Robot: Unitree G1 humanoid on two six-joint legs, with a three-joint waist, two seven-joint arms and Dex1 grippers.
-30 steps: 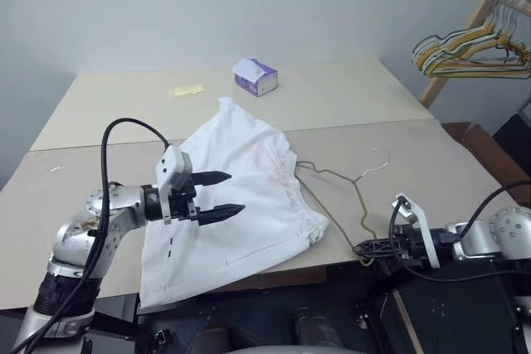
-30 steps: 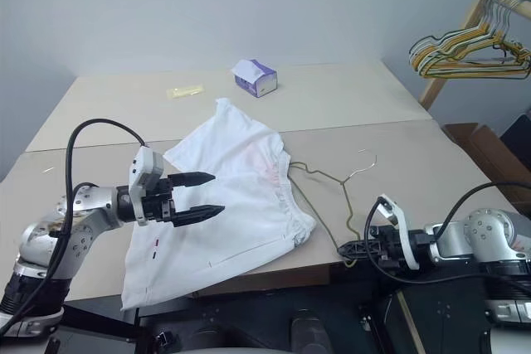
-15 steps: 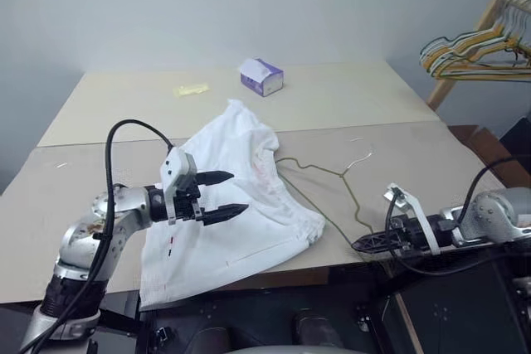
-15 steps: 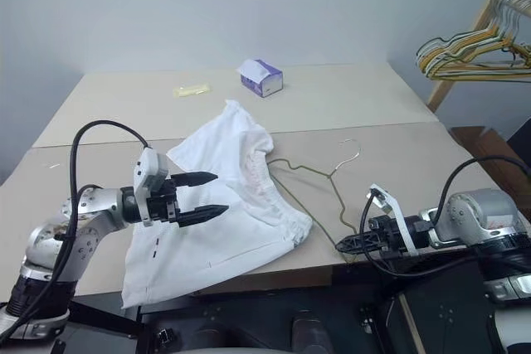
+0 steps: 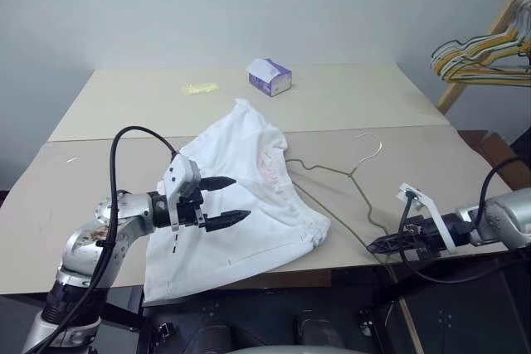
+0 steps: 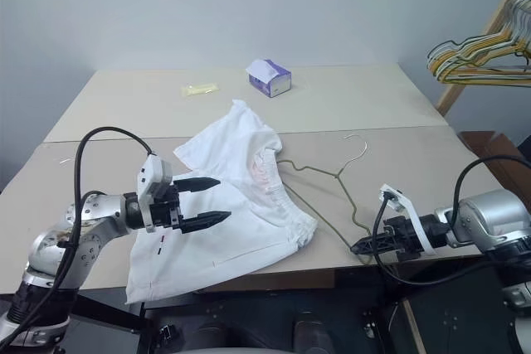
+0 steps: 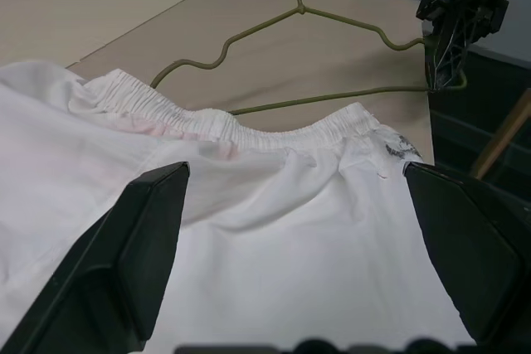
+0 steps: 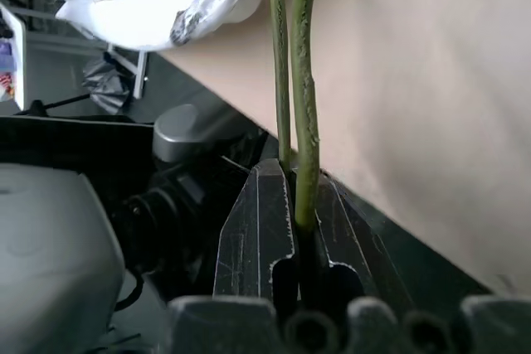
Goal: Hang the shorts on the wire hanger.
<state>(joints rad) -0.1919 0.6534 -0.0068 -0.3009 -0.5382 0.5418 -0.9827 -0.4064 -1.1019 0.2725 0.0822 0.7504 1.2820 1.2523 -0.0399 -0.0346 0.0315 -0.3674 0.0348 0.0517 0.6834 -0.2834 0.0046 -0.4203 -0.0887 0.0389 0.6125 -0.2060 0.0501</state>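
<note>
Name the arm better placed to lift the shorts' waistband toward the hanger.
Left: the left gripper hovers open over the shorts. The right gripper is shut on the wire hanger.

Matt white cloth shorts [image 5: 249, 196]; thin wire hanger [image 5: 348, 176]

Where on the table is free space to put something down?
Free: the far table right of the tissue box; the near left, beyond the left gripper. Crowded: the middle, with the shorts, the wire hanger and the right gripper holding its corner.

Table [image 5: 124, 105] with shorts [image 5: 241, 205], hanger [image 5: 344, 176], tissue box [image 5: 270, 77]
</note>
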